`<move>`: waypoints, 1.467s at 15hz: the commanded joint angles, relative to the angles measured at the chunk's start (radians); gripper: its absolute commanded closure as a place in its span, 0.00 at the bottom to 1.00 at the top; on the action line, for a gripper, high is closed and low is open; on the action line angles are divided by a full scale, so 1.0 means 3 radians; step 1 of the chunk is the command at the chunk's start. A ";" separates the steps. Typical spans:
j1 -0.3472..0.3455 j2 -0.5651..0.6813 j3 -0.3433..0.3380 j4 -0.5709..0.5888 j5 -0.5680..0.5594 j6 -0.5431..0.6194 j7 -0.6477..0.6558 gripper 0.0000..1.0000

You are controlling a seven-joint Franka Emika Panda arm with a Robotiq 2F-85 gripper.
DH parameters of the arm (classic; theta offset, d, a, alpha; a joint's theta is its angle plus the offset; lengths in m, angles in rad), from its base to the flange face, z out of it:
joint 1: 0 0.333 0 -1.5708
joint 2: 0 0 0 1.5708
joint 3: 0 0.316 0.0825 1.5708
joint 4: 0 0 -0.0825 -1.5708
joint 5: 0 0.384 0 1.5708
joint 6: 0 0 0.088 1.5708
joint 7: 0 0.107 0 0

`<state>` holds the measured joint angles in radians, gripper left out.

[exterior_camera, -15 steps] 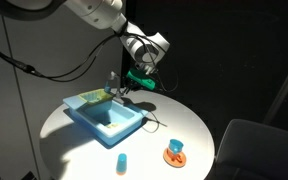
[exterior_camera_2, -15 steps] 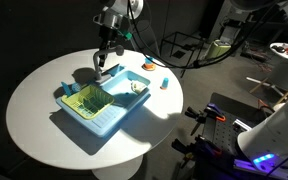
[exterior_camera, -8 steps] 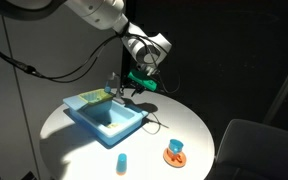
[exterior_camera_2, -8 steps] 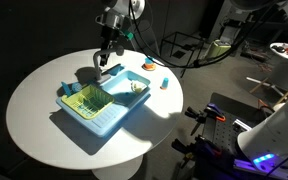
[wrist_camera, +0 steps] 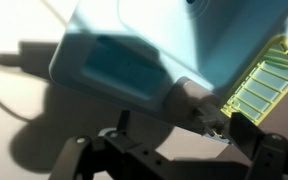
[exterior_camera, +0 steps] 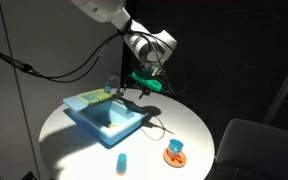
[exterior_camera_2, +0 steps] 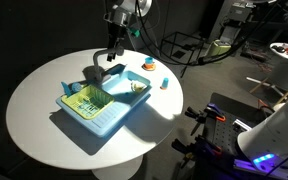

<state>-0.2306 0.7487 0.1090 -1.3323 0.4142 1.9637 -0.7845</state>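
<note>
A blue toy sink point(exterior_camera: 104, 118) point(exterior_camera_2: 106, 106) point(wrist_camera: 114, 58) with a yellow-green dish rack point(exterior_camera_2: 84, 100) point(wrist_camera: 265, 84) lies on the round white table point(exterior_camera: 184, 125) point(exterior_camera_2: 34, 110). My gripper point(exterior_camera: 124, 92) point(exterior_camera_2: 109, 62) point(wrist_camera: 184, 135) hovers just above the sink's back edge, open. A grey tap-like piece point(wrist_camera: 189, 100) on that edge is nearest to it. In the wrist view the two dark fingers point(wrist_camera: 250, 128) stand wide apart with nothing clamped between them. A small white object point(exterior_camera_2: 136, 87) lies in the basin.
A blue cylinder point(exterior_camera: 121, 161) point(exterior_camera_2: 165, 83) and an orange piece with a blue top point(exterior_camera: 175, 152) point(exterior_camera_2: 149, 65) stand on the table beyond the sink. A thin cable point(exterior_camera: 154, 122) shadow trails across the tabletop. Dark surroundings and equipment ring the table.
The jaws have gone from nearly shut to wide open. The gripper has lifted a little and shifted along the sink's back edge.
</note>
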 commanded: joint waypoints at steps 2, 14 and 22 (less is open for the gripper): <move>0.0040 -0.0624 -0.0139 -0.0784 -0.0187 0.0292 0.0194 0.00; 0.0309 -0.1973 -0.0465 -0.2331 -0.0921 0.0960 0.1436 0.00; 0.0481 -0.2739 -0.0488 -0.2872 -0.1403 0.0357 0.2231 0.00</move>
<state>-0.1093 0.0279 -0.0308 -2.1246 0.0152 2.1344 -0.1772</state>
